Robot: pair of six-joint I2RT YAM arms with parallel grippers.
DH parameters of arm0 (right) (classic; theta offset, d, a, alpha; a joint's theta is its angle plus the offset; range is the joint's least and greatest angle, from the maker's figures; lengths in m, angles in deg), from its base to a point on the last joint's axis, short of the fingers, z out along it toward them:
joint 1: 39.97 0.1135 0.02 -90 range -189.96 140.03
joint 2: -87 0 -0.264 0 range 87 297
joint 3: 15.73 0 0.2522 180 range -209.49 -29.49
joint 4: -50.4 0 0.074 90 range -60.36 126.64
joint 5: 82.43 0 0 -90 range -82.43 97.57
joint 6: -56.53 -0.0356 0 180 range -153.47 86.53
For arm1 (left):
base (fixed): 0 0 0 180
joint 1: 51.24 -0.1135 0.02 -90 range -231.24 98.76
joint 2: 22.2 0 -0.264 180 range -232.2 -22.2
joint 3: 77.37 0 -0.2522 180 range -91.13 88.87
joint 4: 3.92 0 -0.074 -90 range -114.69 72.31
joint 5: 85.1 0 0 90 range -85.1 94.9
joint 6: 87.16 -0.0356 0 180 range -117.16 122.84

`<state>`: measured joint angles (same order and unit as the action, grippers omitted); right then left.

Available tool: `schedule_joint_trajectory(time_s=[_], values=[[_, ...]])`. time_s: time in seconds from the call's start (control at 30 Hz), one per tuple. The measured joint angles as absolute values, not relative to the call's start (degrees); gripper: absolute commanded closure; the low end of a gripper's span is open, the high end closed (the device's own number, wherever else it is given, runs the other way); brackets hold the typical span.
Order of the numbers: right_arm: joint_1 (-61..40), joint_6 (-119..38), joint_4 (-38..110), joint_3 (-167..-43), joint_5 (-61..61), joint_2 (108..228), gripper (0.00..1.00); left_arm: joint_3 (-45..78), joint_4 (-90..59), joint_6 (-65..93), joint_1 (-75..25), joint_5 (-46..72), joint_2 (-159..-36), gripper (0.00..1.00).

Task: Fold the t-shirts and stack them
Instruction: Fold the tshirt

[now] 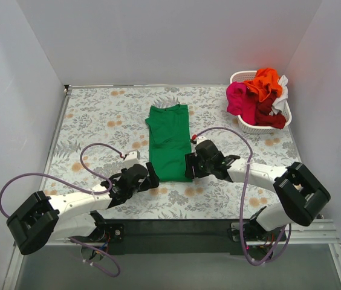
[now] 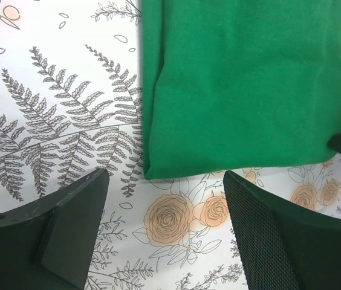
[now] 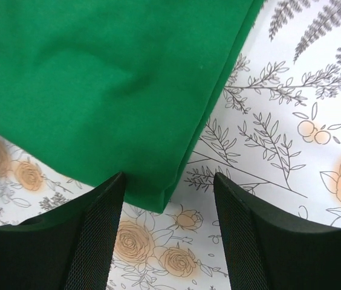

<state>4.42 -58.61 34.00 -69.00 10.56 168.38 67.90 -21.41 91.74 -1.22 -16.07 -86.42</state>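
The left gripper point(image 2: 164, 232) is spread wide with nothing between its two dark fingers. It sits low over the flowered table cover point(image 1: 98, 115), just on the near side of the green t-shirt point(image 2: 243, 84). The shirt's near left corner lies just beyond the gap, apart from both fingers.

The right gripper point(image 3: 167, 223) is only partly open and holds nothing. The shirt's near right corner pokes into the mouth of its gap. The hem runs up against the tip of one finger, though whether they touch cannot be told.

From above, the two arms reach in from the near edge of the table, one on each side, and their grippers flank the near hem of the shirt. The green t-shirt lies flat in the middle of the table, folded lengthwise into a long narrow band, neck end far and hem end near.

A white basket point(image 1: 255, 128) sits in the far right corner, well apart from the arms. It is heaped with an orange t-shirt point(image 1: 266, 81) on top, a magenta pink t-shirt point(image 1: 238, 96) at the left, a dark red t-shirt point(image 1: 270, 118) on the near side and a white t-shirt point(image 1: 281, 90) at the right
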Motion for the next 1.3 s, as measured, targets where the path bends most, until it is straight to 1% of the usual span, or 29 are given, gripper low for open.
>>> schedule_joint_trajectory(time_s=[0.13,0.2,0.47,0.57,0.6,0.7,0.8,1.3], values=[[4.9,-59.3,34.8,-68.5,10.7,171.0,0.46,67.9,-21.7,91.8,-1.2,-16.5,-86.4,0.29],[5.3,-59.6,35.7,-68.1,10.9,171.0,0.46,67.9,-21.7,91.8,-1.2,-16.5,-86.3,0.31],[7.1,-61.4,37.6,-66.6,11.7,170.2,0.48,68.4,-22.1,91.8,-1.2,-16.0,-86.0,0.43],[8.2,-62.2,37.7,-65.9,11.8,169.5,0.52,68.8,-22.0,91.7,-1.2,-15.2,-85.6,0.46],[8.5,-62.4,37.7,-65.7,11.7,169.4,0.56,68.9,-22.0,91.8,-1.2,-15.0,-85.5,0.47],[9.2,-63.4,37.6,-65.2,11.7,169.0,0.62,69.2,-22.0,91.8,-1.2,-14.3,-85.2,0.50],[9.6,-63.9,37.5,-65.1,11.8,169.1,0.65,69.4,-21.9,91.8,-1.2,-13.9,-85.0,0.52],[10.8,-64.8,38.3,-65.3,12.5,169.9,0.67,69.3,-17.6,91.2,-1.2,-14.5,-88.0,0.52]])
